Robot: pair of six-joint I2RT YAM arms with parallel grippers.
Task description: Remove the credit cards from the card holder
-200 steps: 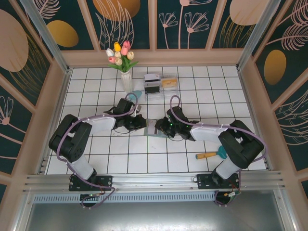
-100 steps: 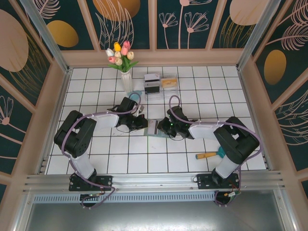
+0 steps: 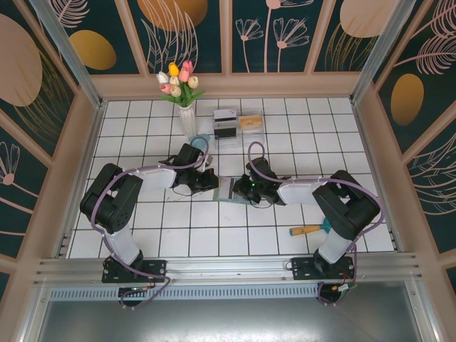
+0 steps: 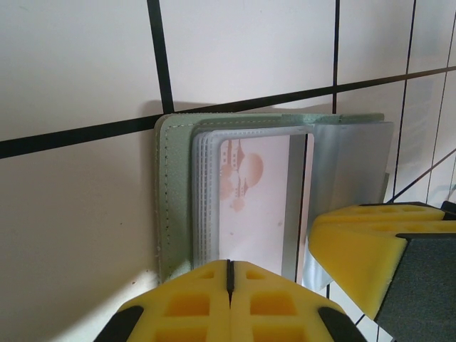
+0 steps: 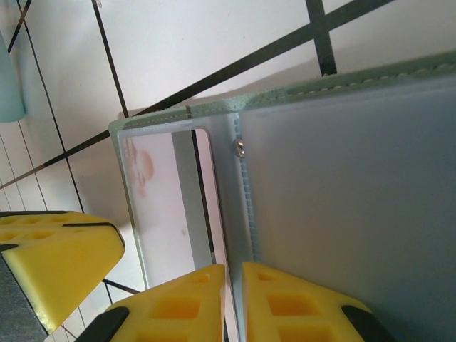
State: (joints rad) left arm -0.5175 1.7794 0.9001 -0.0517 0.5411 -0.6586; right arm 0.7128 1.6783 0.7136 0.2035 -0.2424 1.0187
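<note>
Credit card (image 4: 256, 201), whitish with a faint reddish print, sits in the windowed slot of the open card holder (image 4: 174, 214) on the tiled table (image 4: 85, 64); its near end is hidden behind the left gripper (image 4: 229, 267), whose fingers are pressed together right at it; further cards are hard to make out; the right gripper (image 5: 233, 274) has its fingers nearly meeting where the holder's inner fold runs in; whether they pinch it I cannot tell.

The card holder (image 3: 229, 189) lies on the table (image 3: 285, 135) — vase (image 3: 187, 120) behind.

White tiled floor (image 3: 178, 242), floral teal walls (image 3: 285, 35)
</note>
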